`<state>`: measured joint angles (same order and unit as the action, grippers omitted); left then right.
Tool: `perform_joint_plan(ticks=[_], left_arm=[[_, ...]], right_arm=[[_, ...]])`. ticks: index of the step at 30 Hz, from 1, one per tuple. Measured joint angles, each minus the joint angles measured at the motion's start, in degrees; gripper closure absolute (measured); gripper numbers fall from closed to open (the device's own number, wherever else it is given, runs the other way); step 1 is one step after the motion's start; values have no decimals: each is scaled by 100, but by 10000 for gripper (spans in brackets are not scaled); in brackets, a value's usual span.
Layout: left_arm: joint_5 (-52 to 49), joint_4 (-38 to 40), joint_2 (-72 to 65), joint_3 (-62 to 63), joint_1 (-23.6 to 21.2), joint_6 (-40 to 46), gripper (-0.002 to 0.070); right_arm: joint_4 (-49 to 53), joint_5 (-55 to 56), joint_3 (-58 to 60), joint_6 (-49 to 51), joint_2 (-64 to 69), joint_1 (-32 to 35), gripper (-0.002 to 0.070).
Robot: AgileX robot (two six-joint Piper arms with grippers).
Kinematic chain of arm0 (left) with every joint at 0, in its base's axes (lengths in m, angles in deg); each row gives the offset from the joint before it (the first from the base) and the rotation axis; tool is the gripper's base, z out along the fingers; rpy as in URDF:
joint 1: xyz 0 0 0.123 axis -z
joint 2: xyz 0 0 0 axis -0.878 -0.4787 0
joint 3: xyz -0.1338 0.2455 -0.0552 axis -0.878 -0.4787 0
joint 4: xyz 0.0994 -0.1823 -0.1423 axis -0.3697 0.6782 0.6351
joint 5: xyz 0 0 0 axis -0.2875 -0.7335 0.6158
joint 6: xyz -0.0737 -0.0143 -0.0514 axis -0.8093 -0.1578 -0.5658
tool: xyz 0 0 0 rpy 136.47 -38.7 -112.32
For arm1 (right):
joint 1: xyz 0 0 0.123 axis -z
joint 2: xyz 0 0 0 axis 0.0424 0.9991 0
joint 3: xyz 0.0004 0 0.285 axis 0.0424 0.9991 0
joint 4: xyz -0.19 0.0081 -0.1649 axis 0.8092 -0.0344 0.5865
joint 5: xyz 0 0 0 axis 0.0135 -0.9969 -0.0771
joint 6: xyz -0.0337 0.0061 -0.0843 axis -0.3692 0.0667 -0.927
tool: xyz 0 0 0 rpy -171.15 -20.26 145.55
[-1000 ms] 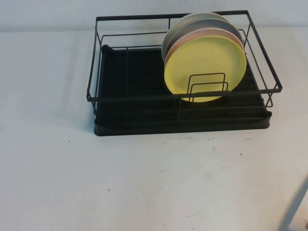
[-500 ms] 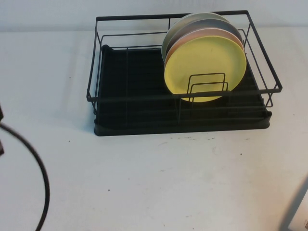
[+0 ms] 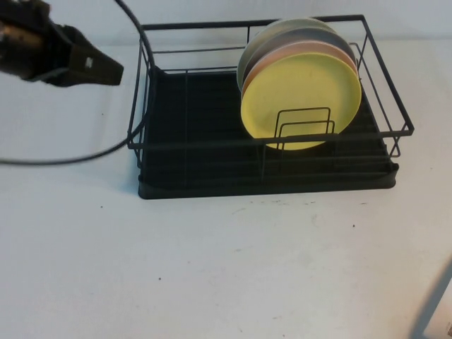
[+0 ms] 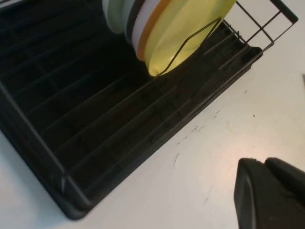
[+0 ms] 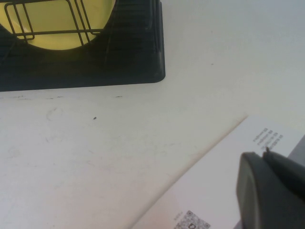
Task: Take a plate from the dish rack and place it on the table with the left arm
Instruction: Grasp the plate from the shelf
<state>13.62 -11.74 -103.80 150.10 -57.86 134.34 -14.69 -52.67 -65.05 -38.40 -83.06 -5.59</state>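
Observation:
The yellow plate (image 3: 300, 95) stands upright at the front of a stack in the right half of the black dish rack (image 3: 198, 173), behind small wire dividers. My left gripper (image 3: 117, 70) hovers shut and empty at the back left, just outside the rack's left wall and pointing toward it. From the left wrist, the plate (image 4: 190, 28) and the rack (image 4: 95, 124) lie beyond the closed gripper (image 4: 261, 163). My right gripper (image 5: 263, 153) is shut, low over a paper at the table's front right, far from the plate (image 5: 57, 24).
Pink (image 3: 282, 55), grey (image 3: 321, 37) and pale green (image 3: 282, 27) plates stand behind the yellow one. A black cable (image 3: 92, 152) loops from the left arm over the white table (image 3: 226, 268). A printed paper (image 5: 224, 181) lies at the front right corner.
The left arm came in from the left edge and moved up and back to the rack's far left corner, its cable trailing. Plates and rack have not moved.

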Motion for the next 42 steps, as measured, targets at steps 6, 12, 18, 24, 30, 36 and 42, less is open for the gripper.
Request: perform_joint_plan(ticks=[6, 12, 18, 24, 30, 36, 42], left_arm=[[-309, -172, -1594, 1901, 623, 482, 678], [-359, -415, -2523, 3016, 1431, 863, 663], [109, -538, -2879, 3133, 1831, 1847, 433], [872, -465, -3176, 3137, 2101, 2219, 326], [1396, -125, -3498, 3137, 2163, 2328, 317], [1956, -64, -3817, 3137, 2163, 2495, 317], [2358, 269, -4046, 3137, 2163, 2678, 316]], right_arm=[[0, 0, 0, 0, 0, 0, 694], [0, 0, 0, 0, 0, 0, 694], [0, 0, 0, 0, 0, 0, 694], [0, 0, 0, 0, 0, 0, 694], [0, 0, 0, 0, 0, 0, 694], [0, 0, 0, 0, 0, 0, 694], [0, 0, 0, 0, 0, 0, 694]])
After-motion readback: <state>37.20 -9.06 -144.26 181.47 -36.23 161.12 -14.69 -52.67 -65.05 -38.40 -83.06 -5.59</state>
